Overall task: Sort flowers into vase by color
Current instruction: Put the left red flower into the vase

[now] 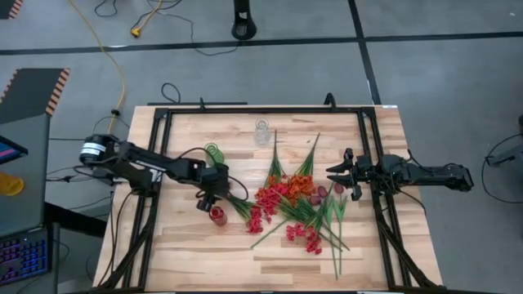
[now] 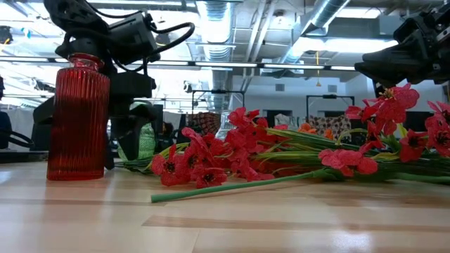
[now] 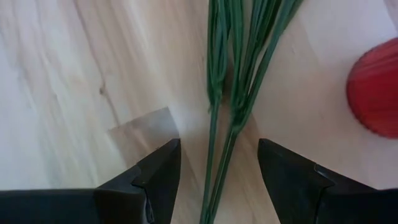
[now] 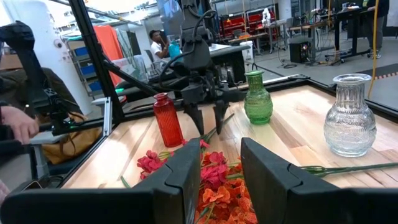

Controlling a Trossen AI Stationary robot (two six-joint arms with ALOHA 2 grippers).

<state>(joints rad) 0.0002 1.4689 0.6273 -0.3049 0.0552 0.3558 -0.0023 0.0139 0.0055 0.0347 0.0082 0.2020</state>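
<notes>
- Where the flowers (image 1: 294, 204) lie in a loose heap on the middle of the wooden surface (image 1: 204, 253), their thin green stems fan out toward both the far and near edges, with pink-red sprays, orange sprays (image 1: 292, 188) and a few dark red buds mixed together.
- The left end effector (image 1: 214, 193) is lowered at the heap's left side, its fingers (image 3: 163, 171) spread open with a bundle of green stems (image 3: 217, 112) running between them; nothing is clamped.
- A red vase (image 1: 217, 215) stands just beside that end effector, on its near side.
- A green vase (image 1: 213, 153) stands a little farther back, and a clear glass vase (image 1: 261, 131) stands near the far edge.
- The right end effector (image 1: 336, 179) hovers above the heap's right side, fingers (image 4: 180, 177) parted and empty, pointing toward the left arm.
- Beyond the surface, a person's hand (image 4: 18, 124) shows in the right wrist view.
</notes>
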